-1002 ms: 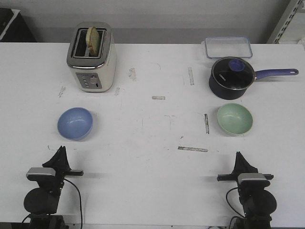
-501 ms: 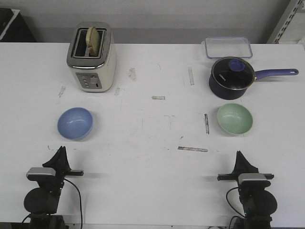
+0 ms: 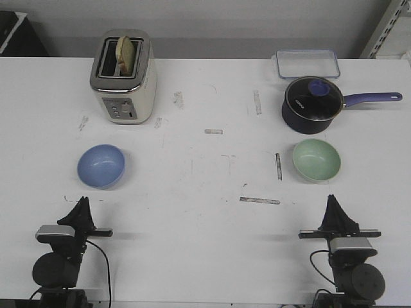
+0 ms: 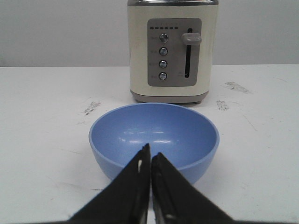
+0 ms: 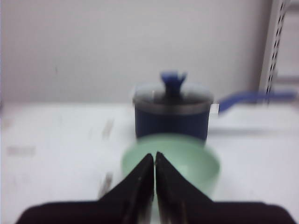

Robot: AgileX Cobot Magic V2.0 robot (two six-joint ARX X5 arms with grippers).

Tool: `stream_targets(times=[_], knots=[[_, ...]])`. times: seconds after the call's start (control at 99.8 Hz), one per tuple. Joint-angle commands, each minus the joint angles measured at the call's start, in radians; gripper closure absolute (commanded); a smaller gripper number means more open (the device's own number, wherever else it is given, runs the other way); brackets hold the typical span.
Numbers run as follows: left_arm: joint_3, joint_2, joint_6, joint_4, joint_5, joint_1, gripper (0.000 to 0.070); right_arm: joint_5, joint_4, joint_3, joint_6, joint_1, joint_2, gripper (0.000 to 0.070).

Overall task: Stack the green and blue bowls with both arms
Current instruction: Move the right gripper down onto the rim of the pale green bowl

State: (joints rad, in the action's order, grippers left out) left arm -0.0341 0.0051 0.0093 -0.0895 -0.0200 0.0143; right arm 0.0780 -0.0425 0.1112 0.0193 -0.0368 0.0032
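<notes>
Both pairs of fingers pressed together, holding nothing, each aimed at its bowl.

Since a second ago the right gripper [image 3: 333, 204] has shifted slightly rightward near the table's front edge, lining up on the green bowl [image 3: 316, 160], which suggests the reach is starting; the left gripper [image 3: 81, 206] has not moved. The blue bowl [image 3: 101, 165] lies just ahead of the left fingertips, in front of the toaster [image 3: 124, 77]; the green bowl sits ahead of the right ones, before the saucepan [image 3: 313, 104].
</notes>
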Motion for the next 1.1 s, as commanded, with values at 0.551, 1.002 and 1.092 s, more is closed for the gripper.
stream_targets(times=[0.551,1.002,1.092], knots=[[0.021,-0.002,-0.002,-0.009,0.002,-0.001,0.0699,-0.062,0.425,0.849,-0.015,-0.005,0.748,0.0285],[0.021,-0.002,-0.002,-0.009,0.002,-0.001,0.0699,0.013,0.582,0.963,-0.077,-0.187,1.249,0.0268],[0.021,-0.002,-0.002,-0.009,0.002,-0.001,0.0699,0.042,0.577,0.963,-0.094,-0.212,1.334,0.0268]])
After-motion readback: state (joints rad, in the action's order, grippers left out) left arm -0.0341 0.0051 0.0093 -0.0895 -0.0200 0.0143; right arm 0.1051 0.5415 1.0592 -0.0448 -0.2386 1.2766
